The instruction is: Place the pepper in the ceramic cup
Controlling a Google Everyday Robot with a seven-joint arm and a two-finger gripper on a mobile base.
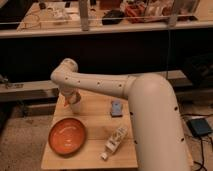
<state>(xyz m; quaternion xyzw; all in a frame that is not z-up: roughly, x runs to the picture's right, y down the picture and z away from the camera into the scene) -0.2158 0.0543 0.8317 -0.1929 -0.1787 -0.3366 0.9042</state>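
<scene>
My gripper (70, 98) hangs from the white arm (100, 85) over the back left corner of the small wooden table (92, 156). Right below and beside it stands a small off-white ceramic cup (76, 105). A small orange-red piece, the pepper (66, 99), shows at the gripper, just left of the cup's top. The gripper and arm hide part of both, and I cannot tell whether the pepper is held or touches the cup.
A large round orange plate (66, 136) lies at the table's front left. An elongated cream-white bottle (115, 139) lies at the front middle, a small blue-grey object (116, 107) behind it. A dark counter with clutter runs behind the table.
</scene>
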